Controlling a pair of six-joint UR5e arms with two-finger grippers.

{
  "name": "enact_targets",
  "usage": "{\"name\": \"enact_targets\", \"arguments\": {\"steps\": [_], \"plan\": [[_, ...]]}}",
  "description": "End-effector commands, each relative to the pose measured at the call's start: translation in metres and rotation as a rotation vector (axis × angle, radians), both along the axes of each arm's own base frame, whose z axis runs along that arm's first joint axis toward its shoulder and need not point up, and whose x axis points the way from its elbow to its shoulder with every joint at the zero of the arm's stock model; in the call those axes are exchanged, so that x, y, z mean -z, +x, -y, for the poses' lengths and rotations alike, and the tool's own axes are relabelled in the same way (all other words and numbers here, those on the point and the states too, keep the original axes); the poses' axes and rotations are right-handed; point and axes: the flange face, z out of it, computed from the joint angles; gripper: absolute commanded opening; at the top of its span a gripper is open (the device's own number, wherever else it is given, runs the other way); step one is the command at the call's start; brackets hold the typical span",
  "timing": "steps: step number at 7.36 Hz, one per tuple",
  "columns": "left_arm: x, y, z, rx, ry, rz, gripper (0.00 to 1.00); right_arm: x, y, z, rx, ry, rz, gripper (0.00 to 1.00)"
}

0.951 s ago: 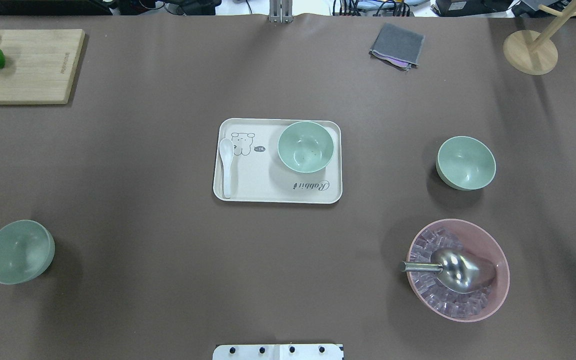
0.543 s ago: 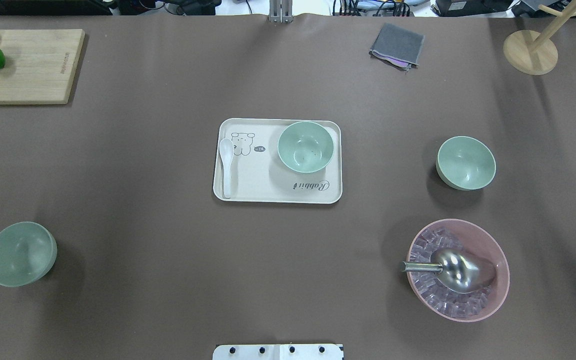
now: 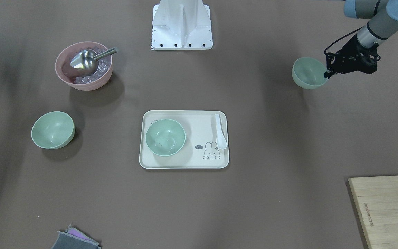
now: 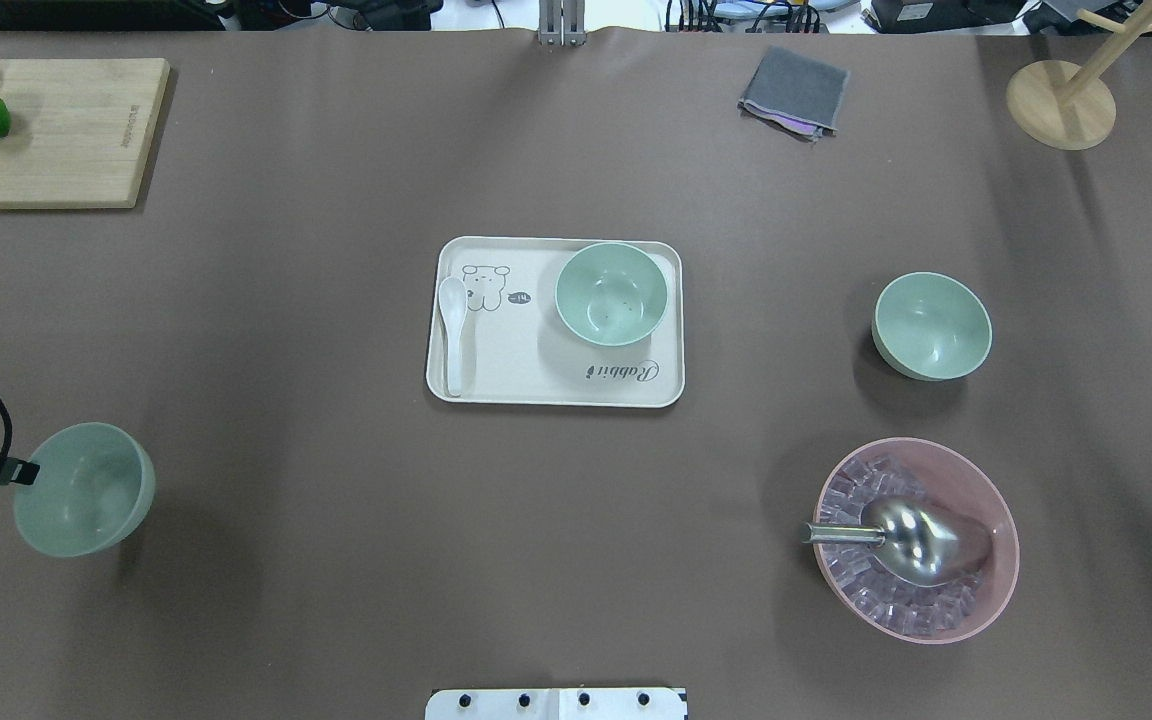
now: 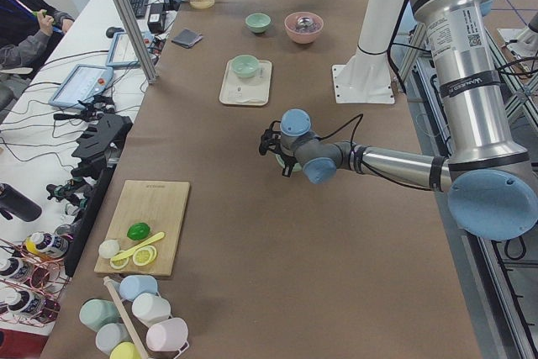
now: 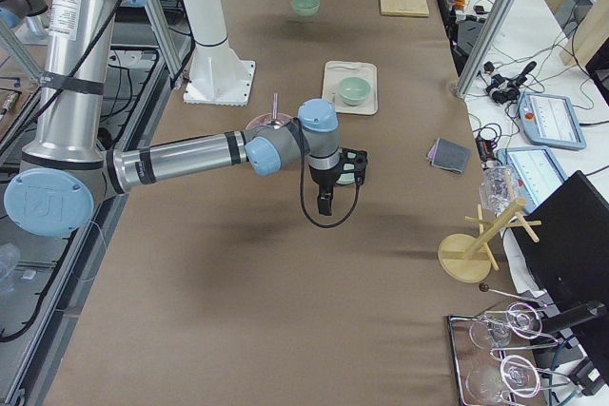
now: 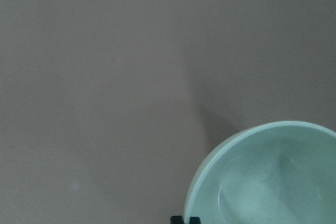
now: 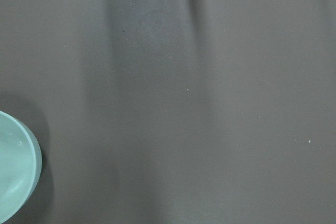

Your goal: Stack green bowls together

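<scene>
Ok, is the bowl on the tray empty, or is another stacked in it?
Empty. The bowl on the tray shows only its own smooth inside; no other bowl is nested in it.

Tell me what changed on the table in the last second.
The left end effector, gripping the first green bowl by its rim, carried it inward toward the table's middle. The second green bowl on the tray, the third green bowl and the pink bowl stayed put.

Overhead vs front cams opposed, share tray [image 4: 521, 350]; wrist cams close-up.
</scene>
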Motion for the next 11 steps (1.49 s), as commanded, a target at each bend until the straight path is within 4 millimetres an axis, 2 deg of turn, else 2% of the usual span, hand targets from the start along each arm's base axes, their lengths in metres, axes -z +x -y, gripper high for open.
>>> {"name": "enact_targets", "arguments": {"steps": [1,3,4,5,6,7,8,9,11], "plan": [[0.082,0.031,0.042,0.044,-0.053,0.007,0.00,0.000,-0.001,0.000,0.002,-0.002,0.002,1.00],[0.183,0.076,0.086,0.122,-0.173,-0.002,0.00,0.006,-0.010,0.004,0.017,0.011,0.007,1.00],[0.241,0.094,0.100,0.148,-0.236,0.015,0.00,0.005,-0.011,0.004,0.020,0.010,0.005,1.00],[0.295,0.127,0.097,0.162,-0.296,0.033,0.00,0.005,-0.012,0.004,0.021,0.010,0.005,1.00],[0.330,0.167,0.091,0.186,-0.301,0.063,0.00,0.006,-0.013,0.004,0.023,0.011,0.006,1.00],[0.352,0.198,0.093,0.204,-0.334,0.061,0.00,0.006,-0.013,0.005,0.022,0.012,0.004,1.00],[0.375,0.236,0.109,0.216,-0.359,0.072,0.00,0.007,-0.014,0.006,0.023,0.014,0.007,1.00],[0.390,0.262,0.121,0.230,-0.361,0.070,0.00,0.007,-0.014,0.006,0.024,0.014,0.007,1.00],[0.386,0.294,0.144,0.257,-0.369,0.028,0.00,0.007,-0.014,0.006,0.024,0.014,0.007,1.00]]}}
